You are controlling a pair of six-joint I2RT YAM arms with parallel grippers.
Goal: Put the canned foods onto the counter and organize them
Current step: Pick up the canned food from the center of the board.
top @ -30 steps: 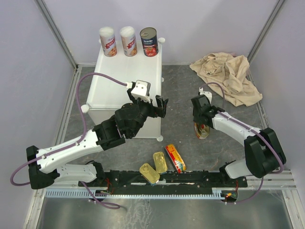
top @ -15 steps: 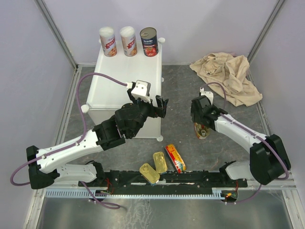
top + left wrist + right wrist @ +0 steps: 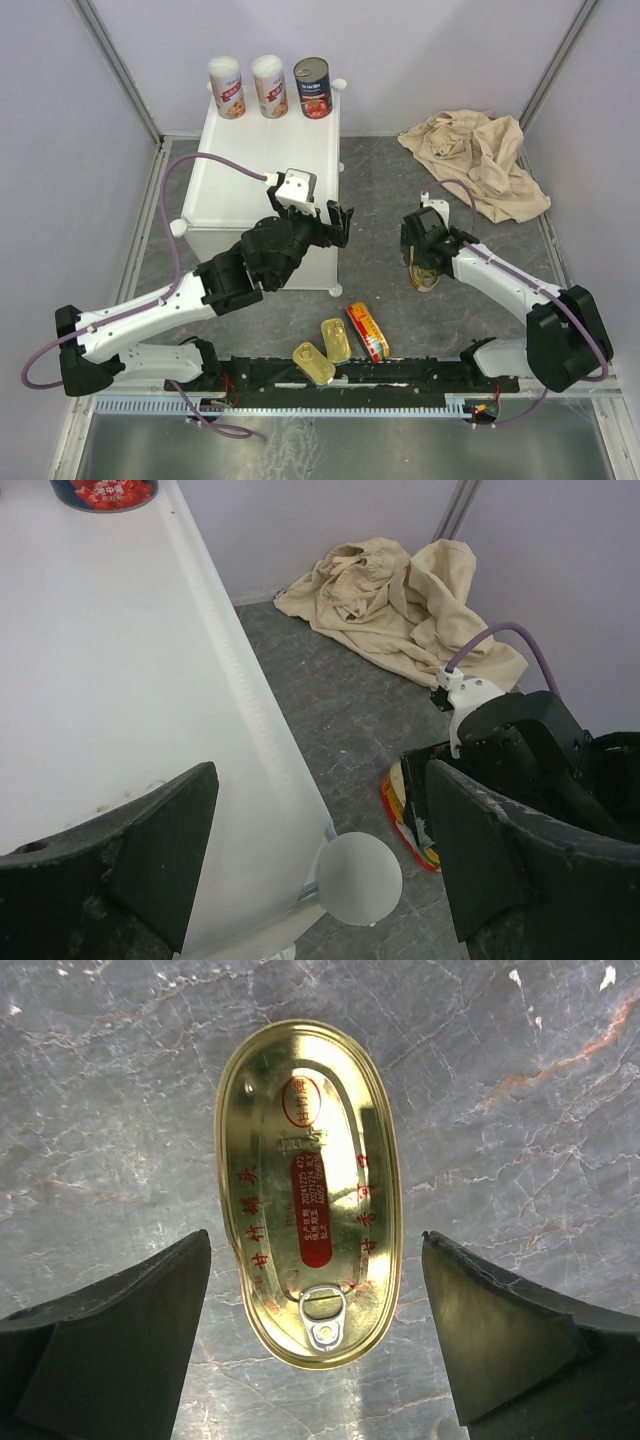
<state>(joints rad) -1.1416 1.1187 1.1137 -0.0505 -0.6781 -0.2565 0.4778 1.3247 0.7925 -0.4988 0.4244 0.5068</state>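
One oblong tin [image 3: 308, 1190] lies flat on the grey floor [image 3: 520, 1080] directly under the right gripper [image 3: 315, 1252], between fingers spread wide and clear of its sides. The right wrist view alone shows its gold lid, red print and pull tab. From overhead the gripper hides most of it, and the left wrist view catches only its red-yellow side. The left gripper [image 3: 322, 780], jaws apart and empty, hangs over the counter [image 3: 120, 680] edge. Three cylinder cans [image 3: 269, 86] stand at the far end, well beyond it.
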